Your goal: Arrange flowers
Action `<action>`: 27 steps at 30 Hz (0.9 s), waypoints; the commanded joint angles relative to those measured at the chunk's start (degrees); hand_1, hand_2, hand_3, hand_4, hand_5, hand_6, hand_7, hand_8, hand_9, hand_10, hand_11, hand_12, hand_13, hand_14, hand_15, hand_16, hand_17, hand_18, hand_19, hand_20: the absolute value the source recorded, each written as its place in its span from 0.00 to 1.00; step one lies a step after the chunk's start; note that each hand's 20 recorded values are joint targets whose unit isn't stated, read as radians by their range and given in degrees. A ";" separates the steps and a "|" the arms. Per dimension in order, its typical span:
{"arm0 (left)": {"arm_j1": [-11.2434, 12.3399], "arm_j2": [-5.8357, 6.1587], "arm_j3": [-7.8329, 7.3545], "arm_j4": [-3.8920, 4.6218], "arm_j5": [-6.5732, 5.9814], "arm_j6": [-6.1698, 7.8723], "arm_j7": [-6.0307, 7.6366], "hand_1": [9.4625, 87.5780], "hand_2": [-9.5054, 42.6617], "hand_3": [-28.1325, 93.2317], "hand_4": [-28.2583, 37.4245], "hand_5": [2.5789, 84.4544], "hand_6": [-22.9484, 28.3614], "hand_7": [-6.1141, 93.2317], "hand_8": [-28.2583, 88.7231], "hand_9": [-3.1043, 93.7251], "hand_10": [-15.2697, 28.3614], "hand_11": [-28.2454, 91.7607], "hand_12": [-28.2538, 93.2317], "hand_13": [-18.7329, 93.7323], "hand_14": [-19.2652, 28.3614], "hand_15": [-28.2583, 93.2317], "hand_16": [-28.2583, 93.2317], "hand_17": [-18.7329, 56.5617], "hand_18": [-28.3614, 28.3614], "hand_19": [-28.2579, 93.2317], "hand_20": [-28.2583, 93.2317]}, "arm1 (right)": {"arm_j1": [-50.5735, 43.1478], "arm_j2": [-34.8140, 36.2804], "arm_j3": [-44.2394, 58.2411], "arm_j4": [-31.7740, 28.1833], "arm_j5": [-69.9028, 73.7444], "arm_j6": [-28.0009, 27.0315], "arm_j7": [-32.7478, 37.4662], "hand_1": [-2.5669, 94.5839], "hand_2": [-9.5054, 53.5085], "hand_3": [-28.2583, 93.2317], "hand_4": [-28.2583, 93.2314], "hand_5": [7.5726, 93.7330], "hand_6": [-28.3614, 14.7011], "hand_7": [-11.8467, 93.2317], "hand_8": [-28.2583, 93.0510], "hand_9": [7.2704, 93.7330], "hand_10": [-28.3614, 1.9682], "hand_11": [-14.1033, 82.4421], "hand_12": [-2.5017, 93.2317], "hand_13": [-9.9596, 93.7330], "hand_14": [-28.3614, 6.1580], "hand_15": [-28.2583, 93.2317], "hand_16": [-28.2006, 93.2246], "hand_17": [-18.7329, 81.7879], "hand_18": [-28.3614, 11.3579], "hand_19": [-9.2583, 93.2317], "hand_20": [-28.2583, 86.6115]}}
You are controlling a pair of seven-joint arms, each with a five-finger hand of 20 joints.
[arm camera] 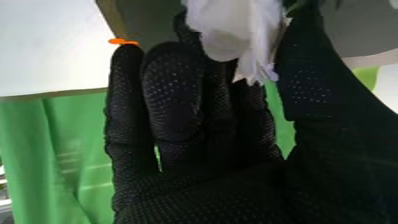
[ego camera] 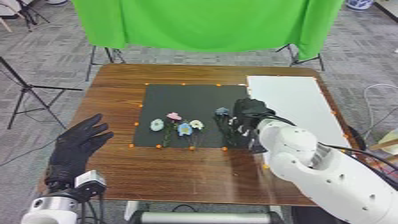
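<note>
Right hand (ego camera: 251, 106): over the dark mat's right border, thumb set opposite long, nearly straight fingers. Wrist view puts a white flower (arm camera: 222, 30) between thumb (arm camera: 311, 75) and fingers (arm camera: 169, 100), up towards the tips, petals lapping over the fingers. I read it as a pinch (petals hide the contact itself, so how firm is anyone's guess). The petal ends point back towards the palm; where the stem runs, cannot tell.

What the next move seems to turn on: the white sheet (ego camera: 289, 95) lies to the right of this hand and on beyond it; the dark mat (ego camera: 204, 95) spreads out to its left. If the sheet is the place for arranging, the carry should go rightward, away from the other blooms.

Nearest neighbour: a blue-grey flower (ego camera: 222, 111), just left of the right hand, its stem running back towards the robot. That stem looks the likeliest to be snagged. Farther left of the hand, a loose cluster holds a pink flower (ego camera: 173, 116) and a blue flower (ego camera: 185, 129).

Left hand (ego camera: 82, 136): relaxed, empty, over the desk (ego camera: 169, 175), well apart from the pinched flower. Right hand's job, clearly.
</note>
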 commanded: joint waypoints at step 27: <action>2.41 0.41 1.95 0.23 -0.96 1.77 2.57 0.20 0.30 0.91 0.12 0.48 0.68 0.22 0.15 0.42 0.81 0.47 0.30 0.43 0.97 0.69 0.14 0.13 0.90 0.74 0.23 | -6.69 0.04 8.63 -4.97 3.89 5.60 -0.01 0.35 0.02 0.99 0.00 0.52 0.55 0.31 0.11 0.60 0.35 0.44 0.17 0.73 0.57 0.88 0.31 0.48 0.20 1.00 0.19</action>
